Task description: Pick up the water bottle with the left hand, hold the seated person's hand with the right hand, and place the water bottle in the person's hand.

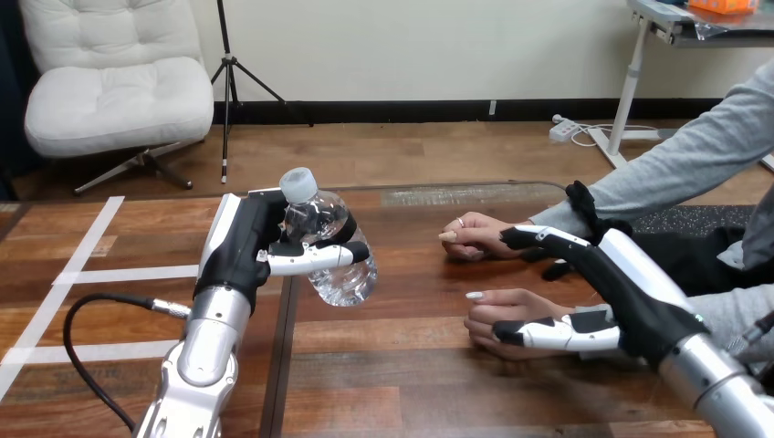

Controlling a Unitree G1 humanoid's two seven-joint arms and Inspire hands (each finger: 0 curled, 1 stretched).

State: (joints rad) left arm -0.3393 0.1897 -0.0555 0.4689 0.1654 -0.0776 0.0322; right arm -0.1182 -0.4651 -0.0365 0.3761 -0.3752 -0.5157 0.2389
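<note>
Fingers (315,258) of the left hand (239,254) curl round the bottle (345,281), holding it tilted above the table (411,383) at centre-left of the frame. At lower right, fingers (538,239) of the right hand (639,303) reach out straight, wide of the thumb. The person's nearer hand (507,306) lies behind the thumb; I cannot tell if they touch.

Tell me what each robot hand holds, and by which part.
Left hand: clear plastic white-capped water bottle, gripped round its middle. Right hand: beside the person's nearer hand; hold unclear.
</note>
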